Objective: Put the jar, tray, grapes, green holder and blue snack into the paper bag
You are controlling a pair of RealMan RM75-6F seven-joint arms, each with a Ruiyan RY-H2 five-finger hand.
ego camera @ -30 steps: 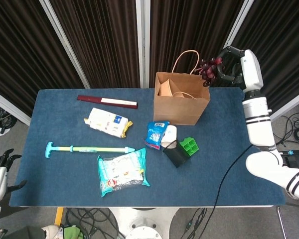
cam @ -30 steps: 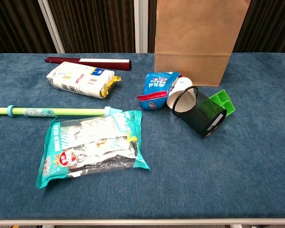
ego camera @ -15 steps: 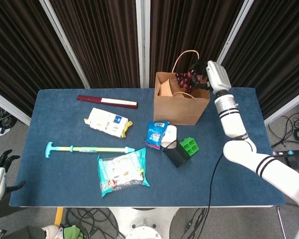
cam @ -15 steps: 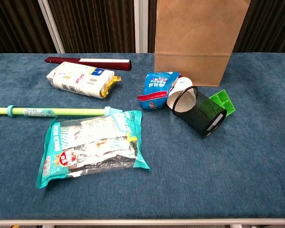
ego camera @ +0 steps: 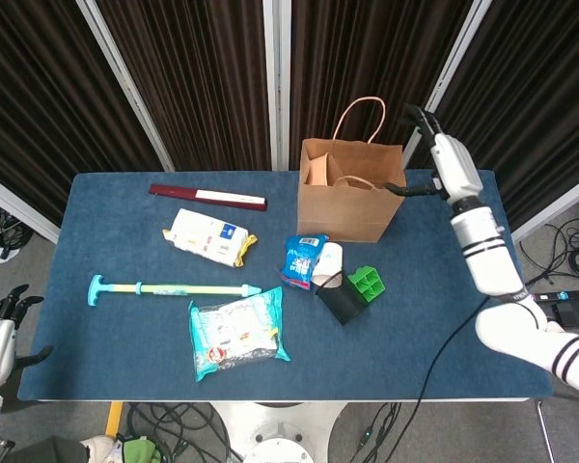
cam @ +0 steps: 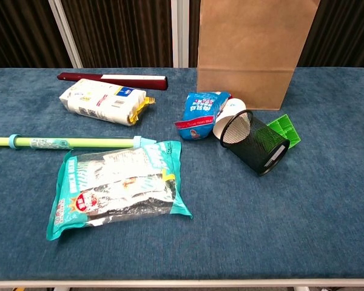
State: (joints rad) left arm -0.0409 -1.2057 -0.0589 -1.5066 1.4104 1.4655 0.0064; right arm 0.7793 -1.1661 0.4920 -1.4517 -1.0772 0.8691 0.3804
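the grapes are gone from the right hand point(ego camera: 427, 154), now open beside the paper bag point(ego camera: 350, 198); left hand point(ego camera: 0, 333) stays open

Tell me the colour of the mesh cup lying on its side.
Black mesh cup, clearest in the chest view.
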